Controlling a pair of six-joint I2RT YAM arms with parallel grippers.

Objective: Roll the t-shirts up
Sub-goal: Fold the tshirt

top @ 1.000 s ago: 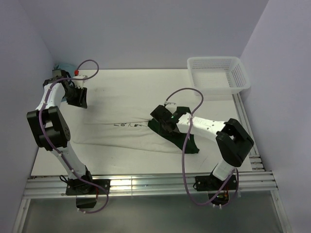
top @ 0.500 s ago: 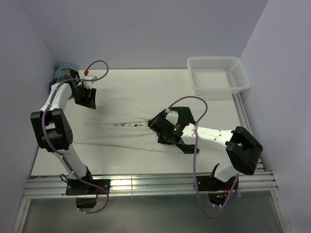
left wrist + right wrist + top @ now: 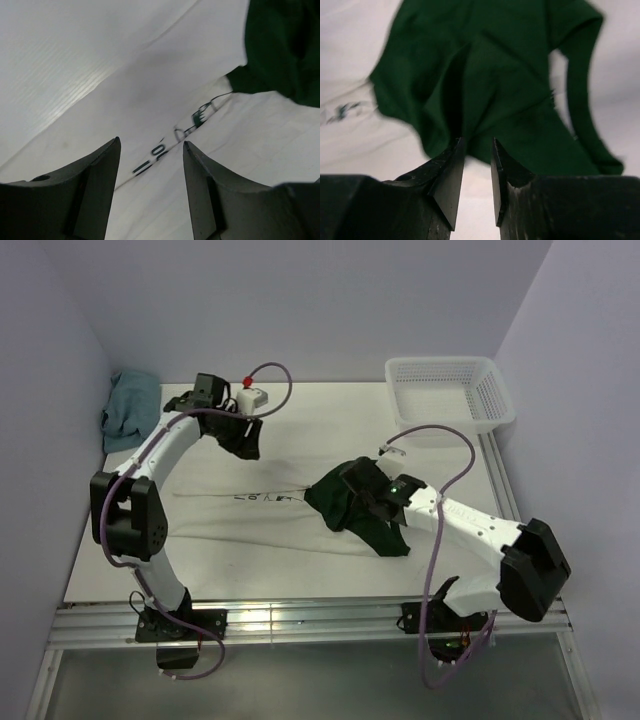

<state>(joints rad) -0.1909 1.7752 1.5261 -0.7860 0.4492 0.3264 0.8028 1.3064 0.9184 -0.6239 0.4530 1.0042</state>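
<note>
A cream-white t-shirt [image 3: 250,525] lies folded in a long band across the table, with a small dark chest print [image 3: 265,498]. Its dark green sleeve [image 3: 330,508] is bunched at the right end. My left gripper [image 3: 243,440] hovers open and empty above the shirt's far edge. In the left wrist view [image 3: 150,142] the print [image 3: 192,120] and the green sleeve [image 3: 285,50] lie ahead. My right gripper [image 3: 358,485] is over the green sleeve. In the right wrist view [image 3: 476,142] its jaws stand a narrow gap apart with nothing between them, and the sleeve [image 3: 510,90] is just ahead.
A small teal-blue cloth [image 3: 130,405] lies at the back left corner. A white mesh basket [image 3: 450,390] stands at the back right. Metal rails [image 3: 300,620] run along the near edge by the arm bases.
My left arm has swung right from the back left corner towards the shirt's middle, uncovering the teal cloth. My right gripper has shifted right and back over the green sleeve, which is now more bunched.
</note>
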